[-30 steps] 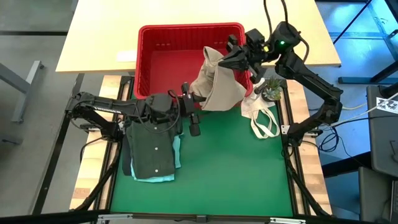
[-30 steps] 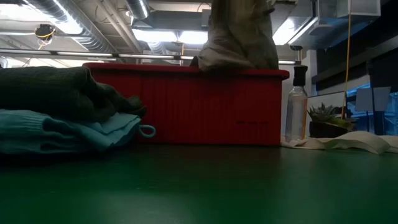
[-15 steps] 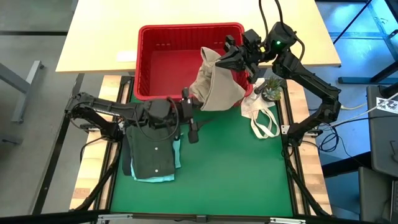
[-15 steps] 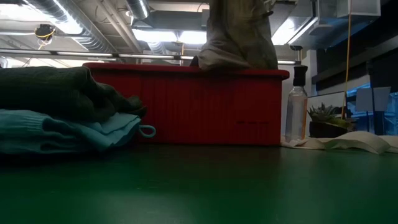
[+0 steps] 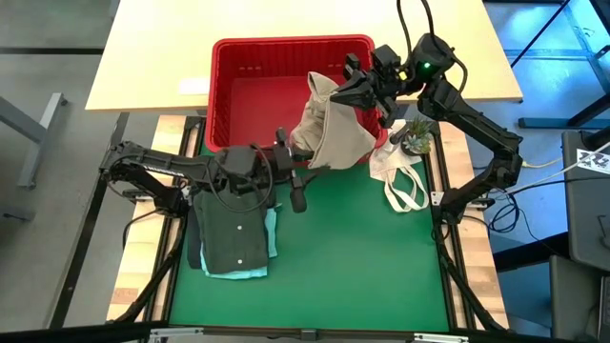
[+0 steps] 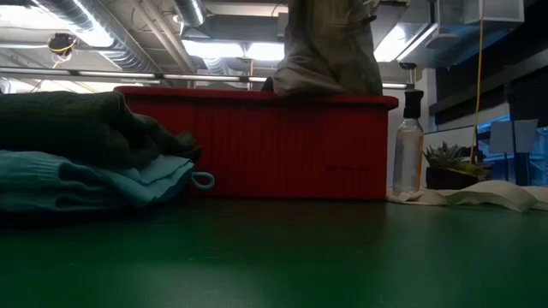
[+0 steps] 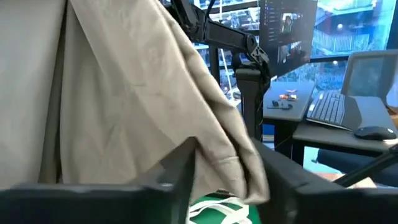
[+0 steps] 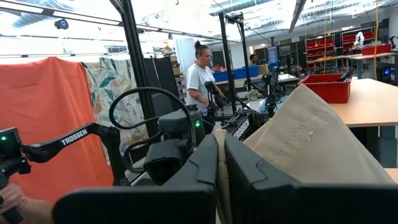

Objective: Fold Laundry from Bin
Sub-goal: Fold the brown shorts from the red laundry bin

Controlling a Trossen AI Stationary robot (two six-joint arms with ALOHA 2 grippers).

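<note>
Beige-tan cloth garment (image 5: 332, 129) hangs off the right gripper (image 5: 345, 92), draped over the near right corner of the red slotted plastic laundry bin (image 5: 238, 57). Right fingers are clamped shut on its top edge; the wrist view shows the fabric pinched between them. No change there over the last second.

What changed: with the left gripper (image 5: 303, 158) already at the garment's lower left edge, its fingers have started narrowing after being wider a moment ago. Left wrist view has the hem corner sitting right between the two dark fingers (image 7: 180, 171), fabric filling most of the frame. Can't tell whether they've actually bitten the cloth yet; they look partly closed around it, not clamped.

My read: this is the second grab, the one needed to spread the piece out. Once the left has the hem, both arms can lift it clear of the bin rim and lay it flat on the green tabletop (image 5: 362, 257).

Rest of the load: a dark olive green garment (image 5: 233, 233) lies folded on top of a light teal garment (image 5: 271, 238) at the left of the tabletop, under the left arm. White cloth bag with loop handles (image 5: 400, 181) lies beside the bin at right, near a small potted plant (image 5: 416, 136). Bin floor looks bare where visible.

Risk: the hem slips out if the left closes short.
</note>
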